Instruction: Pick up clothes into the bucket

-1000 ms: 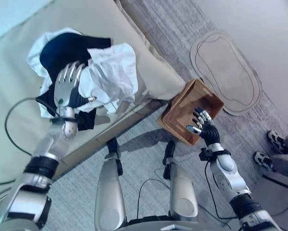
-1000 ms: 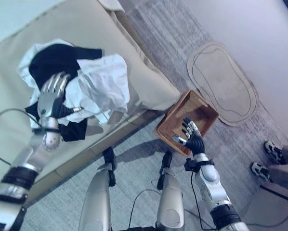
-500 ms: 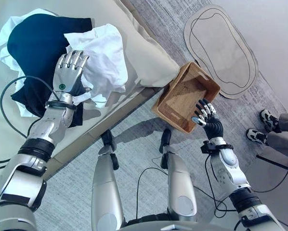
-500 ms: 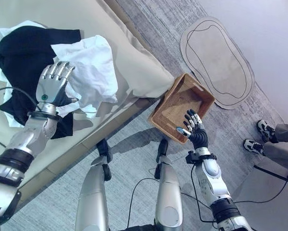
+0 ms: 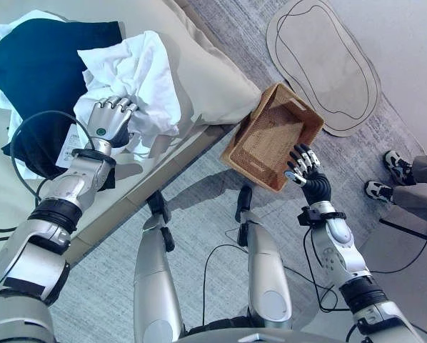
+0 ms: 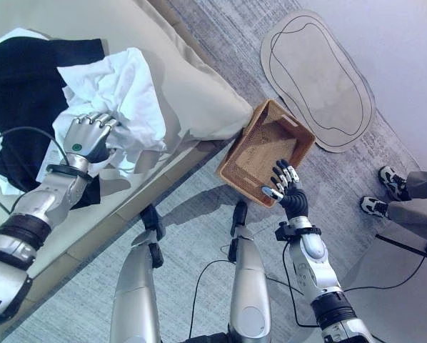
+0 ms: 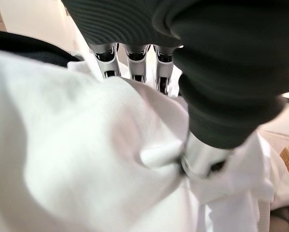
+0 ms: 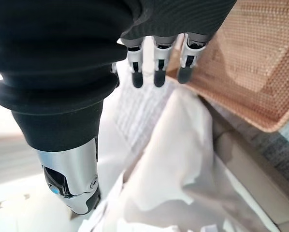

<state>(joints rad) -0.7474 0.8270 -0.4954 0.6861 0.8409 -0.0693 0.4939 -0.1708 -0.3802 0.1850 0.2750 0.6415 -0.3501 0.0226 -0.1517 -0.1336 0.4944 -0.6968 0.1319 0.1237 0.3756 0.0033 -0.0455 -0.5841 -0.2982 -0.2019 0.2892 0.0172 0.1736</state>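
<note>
Sofa: left hand (image 5: pixel 108 121) fingers starting to close on white garment (image 5: pixel 135 75); right hand (image 5: pixel 308 174) splayed.

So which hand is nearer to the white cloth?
The left. The left hand lies on the white cloth on the sofa, fingers starting to close on it. The right hand is apart from it, open, at the near edge of the basket on the floor.
</note>
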